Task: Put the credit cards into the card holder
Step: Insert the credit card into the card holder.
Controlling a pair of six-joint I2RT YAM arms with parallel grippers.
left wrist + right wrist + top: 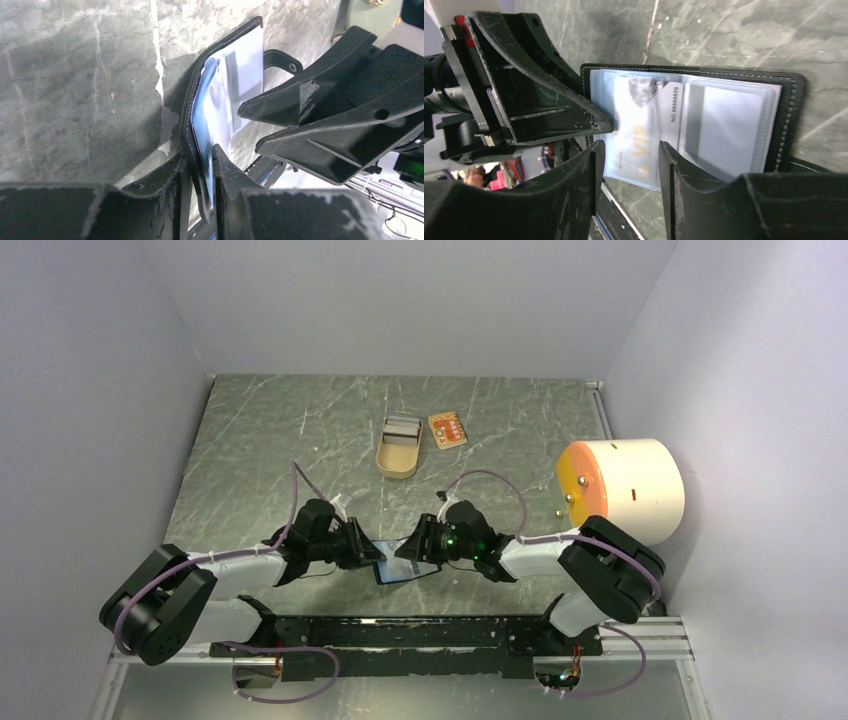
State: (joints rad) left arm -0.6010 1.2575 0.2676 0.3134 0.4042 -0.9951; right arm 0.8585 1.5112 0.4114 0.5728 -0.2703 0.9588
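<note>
The black card holder is held open between my two grippers near the table's front edge, with its blue lining and clear sleeves showing. My left gripper is shut on the holder's black flap, pinching its lower edge between the fingertips. My right gripper is open, its fingers either side of a pale grey-white card with orange "VIP" lettering. That card lies in the clear sleeve of the holder. A tan-orange card lies flat on the table far back.
A tan-gold oblong tin stands at the back middle with pale cards at its far end. A white cylinder with an orange face stands at the right, close to my right arm. Grey walls close in the table.
</note>
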